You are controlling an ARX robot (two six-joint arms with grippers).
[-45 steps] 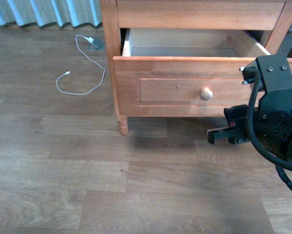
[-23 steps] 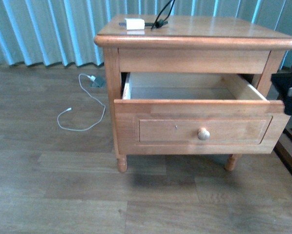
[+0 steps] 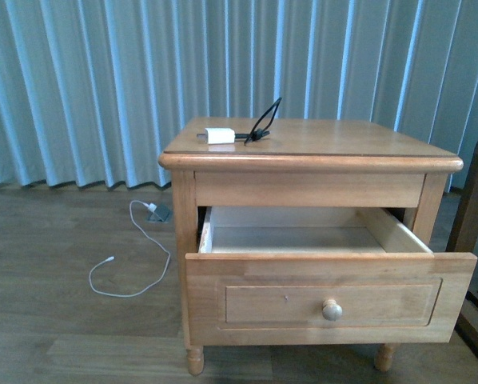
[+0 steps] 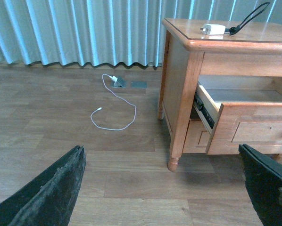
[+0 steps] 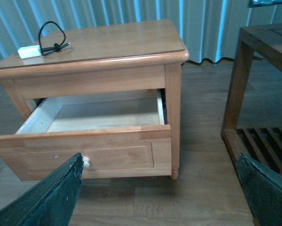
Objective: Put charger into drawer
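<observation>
The charger [image 3: 220, 135], a small white block with a looped black cable [image 3: 263, 120], lies on top of the nightstand near its left edge. Below it the drawer [image 3: 399, 276] stands pulled out, with a round knob and nothing showing in its pale interior. Neither gripper appears in the front view. In the left wrist view my left gripper [image 4: 162, 188] is open over the floor, well short of the charger [image 4: 213, 29] and drawer [image 4: 254, 134]. In the right wrist view my right gripper [image 5: 160, 193] is open in front of the drawer [image 5: 112, 150], with the charger [image 5: 29, 51] far above it.
A white plug with a long white cable [image 3: 131, 256] lies on the wooden floor left of the nightstand [image 3: 319, 156]. A dark wooden table [image 3: 472, 232] stands close to its right. Pale blue curtains [image 3: 87, 80] hang behind.
The front view has swung upward from the floor and drawer front to the whole nightstand. My right arm has dropped out of that view. The drawer stays open and the charger stays on top.
</observation>
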